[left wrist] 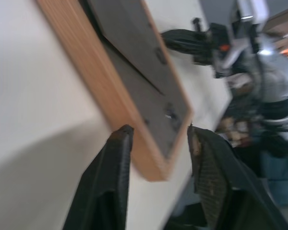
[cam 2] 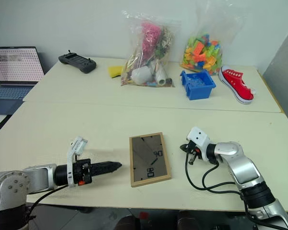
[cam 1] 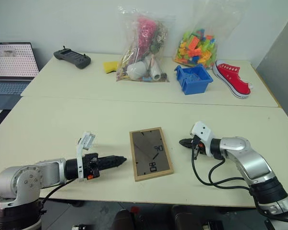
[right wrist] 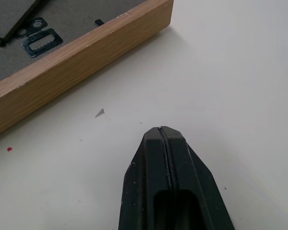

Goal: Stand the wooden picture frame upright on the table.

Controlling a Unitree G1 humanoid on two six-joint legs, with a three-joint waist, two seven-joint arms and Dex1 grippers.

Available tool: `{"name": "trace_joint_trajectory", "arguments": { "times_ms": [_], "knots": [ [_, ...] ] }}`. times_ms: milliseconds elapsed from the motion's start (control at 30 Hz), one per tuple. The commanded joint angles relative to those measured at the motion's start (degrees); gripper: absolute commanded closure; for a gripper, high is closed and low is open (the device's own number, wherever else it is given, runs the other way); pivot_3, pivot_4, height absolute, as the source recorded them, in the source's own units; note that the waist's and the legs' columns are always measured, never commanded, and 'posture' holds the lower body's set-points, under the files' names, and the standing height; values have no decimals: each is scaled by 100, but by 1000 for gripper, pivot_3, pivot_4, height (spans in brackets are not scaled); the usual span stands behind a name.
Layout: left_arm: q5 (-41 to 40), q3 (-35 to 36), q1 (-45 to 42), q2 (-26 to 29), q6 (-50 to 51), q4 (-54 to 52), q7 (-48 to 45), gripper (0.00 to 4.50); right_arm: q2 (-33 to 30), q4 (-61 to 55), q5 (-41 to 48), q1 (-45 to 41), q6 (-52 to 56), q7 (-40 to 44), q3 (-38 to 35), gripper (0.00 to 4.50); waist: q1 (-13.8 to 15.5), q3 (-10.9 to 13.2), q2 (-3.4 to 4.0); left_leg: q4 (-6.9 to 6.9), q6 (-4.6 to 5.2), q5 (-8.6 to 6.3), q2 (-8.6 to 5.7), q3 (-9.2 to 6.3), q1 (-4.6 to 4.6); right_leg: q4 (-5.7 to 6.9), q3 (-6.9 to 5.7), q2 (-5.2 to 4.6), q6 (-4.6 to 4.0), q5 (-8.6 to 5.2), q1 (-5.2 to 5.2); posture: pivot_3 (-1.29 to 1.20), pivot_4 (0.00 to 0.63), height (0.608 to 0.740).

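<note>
Wooden picture frame (cam 1: 151, 153) (lying flat) between left gripper (cam 1: 121, 159) and right gripper (cam 1: 183, 142).

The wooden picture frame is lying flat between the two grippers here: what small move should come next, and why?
Probably bring the left gripper in to the near left edge of the wooden picture frame and close on it. The frame lies flat on the table, untouched by either gripper; the left fingers are apart with the frame's corner between them, while the right gripper is shut, short of the frame's right edge.

picture frame (cam 1: 151, 154) flat on table (cam 1: 86, 120), between hands
</note>
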Motion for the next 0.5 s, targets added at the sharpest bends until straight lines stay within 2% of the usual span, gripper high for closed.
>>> {"name": "trace_joint_trajectory", "arguments": {
  "times_ms": [33,167,300,500],
  "knots": [
    [-1072,133,51,-248,142,598,1169,1573,-50,-376,107,155,-14,155,71,4500,12,-4,6,0,0,0,-1,0,4,0,0,-2,0,0,3,0,150,740],
    [-1653,-111,243,-404,142,632,1912,779,-109,-569,150,268,96,308,181,4500,5,-7,1,0,0,0,-1,-1,6,0,2,-4,0,0,6,0,150,740],
    [-1558,-324,247,-870,85,718,2402,25,119,-752,225,149,334,279,357,4500,8,-8,4,-2,-1,1,-1,0,17,1,2,-3,-1,0,12,0,150,740],
    [-1103,-564,142,-1848,-549,873,3219,4,519,-841,289,-95,643,147,542,4500,62,-46,47,-16,0,-1,-14,-2,90,-39,-3,-13,-3,-2,106,0,150,740]
  ]
}}
